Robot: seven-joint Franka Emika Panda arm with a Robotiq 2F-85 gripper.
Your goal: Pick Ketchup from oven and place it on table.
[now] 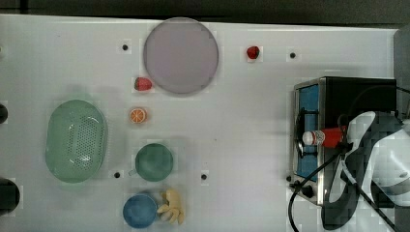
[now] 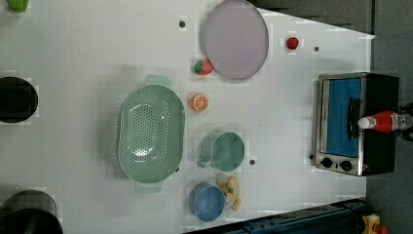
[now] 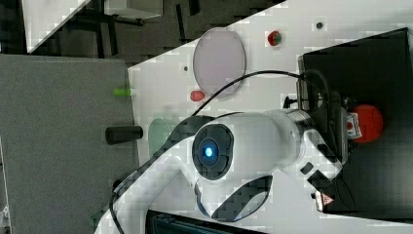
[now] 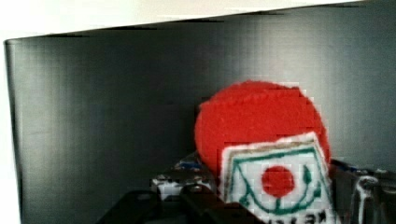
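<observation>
The ketchup (image 1: 331, 137) is a red bottle with a white cap. It is held in my gripper above the black top of the oven (image 1: 360, 92), and its cap pokes out over the blue glass door. My gripper (image 1: 346, 138) is at the bottle's base end, on the top view's right. In the left view the ketchup (image 2: 384, 122) is held above the oven (image 2: 382, 87) with my gripper (image 2: 405, 125) at the frame's right edge. The right view has my white arm holding the ketchup (image 3: 368, 123). In the wrist view its red body and label (image 4: 261, 126) sit between my fingers, above the dark oven top. The white table (image 1: 241, 121) stretches out from the oven.
On the table sit a lilac plate (image 1: 181, 55), two strawberries (image 1: 142, 84) (image 1: 253, 52), an orange slice (image 1: 138, 115), a green colander (image 1: 76, 140), a green mug (image 1: 153, 162), a blue cup (image 1: 140, 210) and a banana (image 1: 171, 207). Black cables (image 1: 309, 183) trail over the oven's front.
</observation>
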